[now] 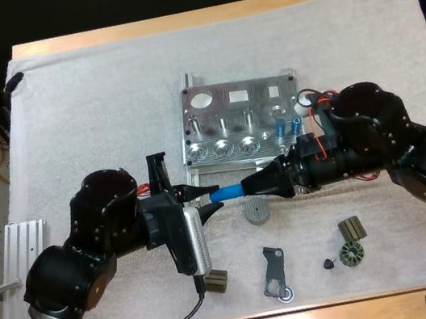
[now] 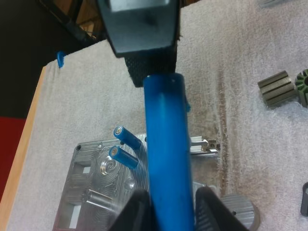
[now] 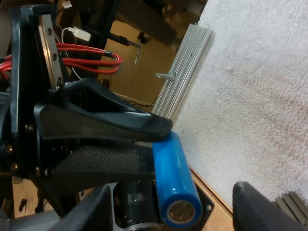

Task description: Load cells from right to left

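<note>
Just off the near edge of the fixture, holding a blue cell level in the left gripper, fingers pressed on it from both sides. Facing it tip to tip with the right gripper, fingers half open, on either side of the cell's bare end. At the fixture's near right corner, two cells standing side by side. Nearer than the fixture on the mat: a grey round part just beside the held cell, then a dark bracket and ribbed parts well apart from the fixture.
</note>
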You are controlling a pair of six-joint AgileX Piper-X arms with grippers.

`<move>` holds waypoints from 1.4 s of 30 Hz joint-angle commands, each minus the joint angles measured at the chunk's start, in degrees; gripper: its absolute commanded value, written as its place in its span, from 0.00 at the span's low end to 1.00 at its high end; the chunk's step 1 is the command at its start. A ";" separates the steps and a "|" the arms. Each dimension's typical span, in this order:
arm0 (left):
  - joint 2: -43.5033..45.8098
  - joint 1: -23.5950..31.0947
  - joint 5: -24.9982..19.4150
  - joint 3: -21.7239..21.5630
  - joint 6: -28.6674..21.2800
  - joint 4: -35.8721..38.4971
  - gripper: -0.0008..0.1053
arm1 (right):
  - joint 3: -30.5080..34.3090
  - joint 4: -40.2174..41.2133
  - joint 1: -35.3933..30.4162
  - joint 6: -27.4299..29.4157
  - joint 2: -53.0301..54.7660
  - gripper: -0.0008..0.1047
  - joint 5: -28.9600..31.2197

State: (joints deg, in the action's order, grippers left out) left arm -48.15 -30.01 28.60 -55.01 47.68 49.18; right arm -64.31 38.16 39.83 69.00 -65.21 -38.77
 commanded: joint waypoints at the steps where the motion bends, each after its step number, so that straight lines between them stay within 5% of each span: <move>1: 0.49 -0.12 0.71 -0.16 0.48 -0.63 0.01 | -0.18 -1.06 -0.17 -0.34 0.22 0.52 -0.65; 28: -1.38 -0.12 0.71 -0.16 0.48 -1.47 0.01 | -0.18 -3.69 4.43 -1.15 -2.04 0.51 2.77; 36: -1.38 -0.12 0.71 -0.16 0.48 -1.47 0.01 | -0.18 -3.69 4.43 -0.90 -2.04 0.18 2.95; 42: -1.38 -0.12 0.71 -0.16 0.48 -1.47 0.01 | -0.18 -3.69 4.43 -0.82 -2.04 0.16 2.95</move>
State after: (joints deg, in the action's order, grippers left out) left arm -49.65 -30.01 28.66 -55.01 47.68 48.24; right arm -64.31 35.44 44.19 67.71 -67.58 -34.65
